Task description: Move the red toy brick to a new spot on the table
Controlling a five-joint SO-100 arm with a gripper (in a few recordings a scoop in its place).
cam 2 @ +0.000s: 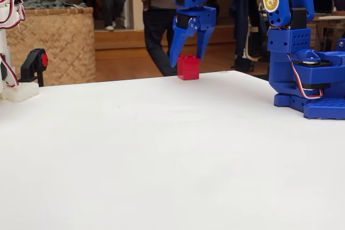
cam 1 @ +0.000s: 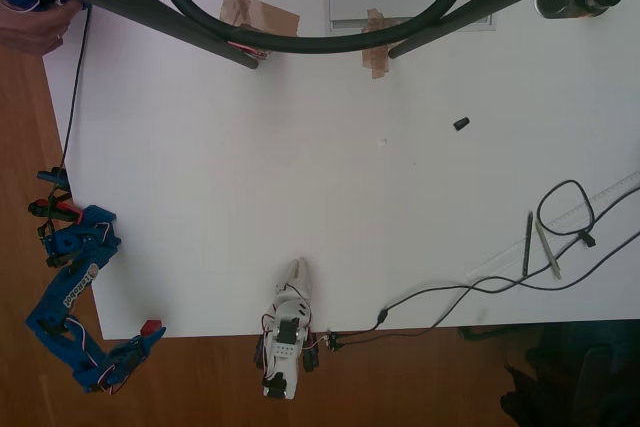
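The red toy brick (cam 1: 152, 327) (cam 2: 187, 67) rests on the white table (cam 1: 300, 167) (cam 2: 161, 149), right at its corner; in the overhead view that is the bottom-left corner. My blue gripper (cam 1: 146, 340) (cam 2: 186, 60) hangs over it, pointing down. One of its fingers (cam 2: 175, 52) stands to the left of the brick's top and the other comes down at the top right. The jaws look spread slightly wider than the brick, so the gripper reads as open.
A white arm (cam 1: 288, 322) (cam 2: 9, 9) stands at the table's near edge in the overhead view. A small black piece (cam 1: 461, 124) lies right of centre. Brown tape (cam 1: 258, 15), cables (cam 1: 560, 209) and pens (cam 1: 535, 245) sit near the edges. People stand beyond the table.
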